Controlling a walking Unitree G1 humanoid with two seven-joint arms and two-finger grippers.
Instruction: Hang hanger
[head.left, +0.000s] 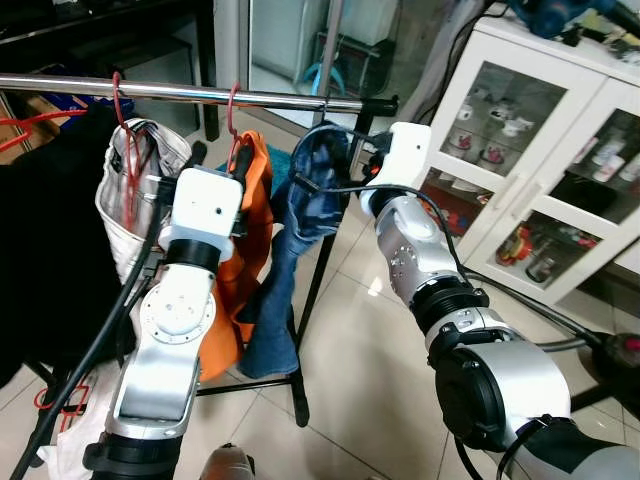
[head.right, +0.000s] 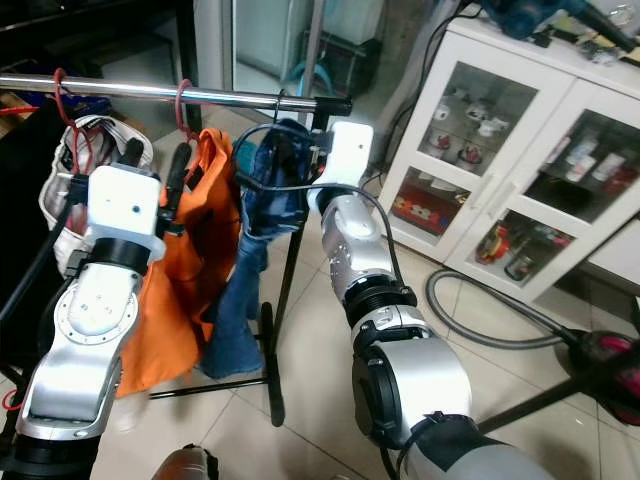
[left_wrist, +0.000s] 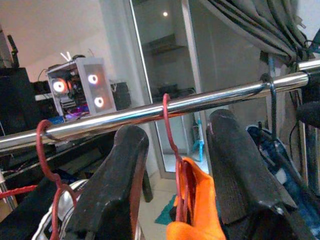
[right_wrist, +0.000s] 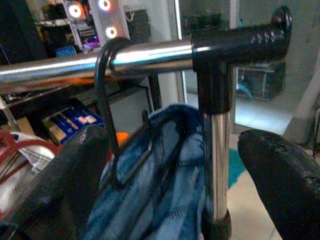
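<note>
Chrome rail (head.right: 200, 93) runs across the top with jeans (head.right: 262, 200) on a black hanger (head.right: 262, 150) near its end, orange garment (head.right: 190, 250) beside them on a red hook. Both silver arms reach up toward it; white glass-door cabinet (head.right: 520, 150) sits off right.

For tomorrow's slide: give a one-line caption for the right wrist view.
Open right gripper below the rail, where the black hanger with jeans hooks on beside the corner joint.
</note>
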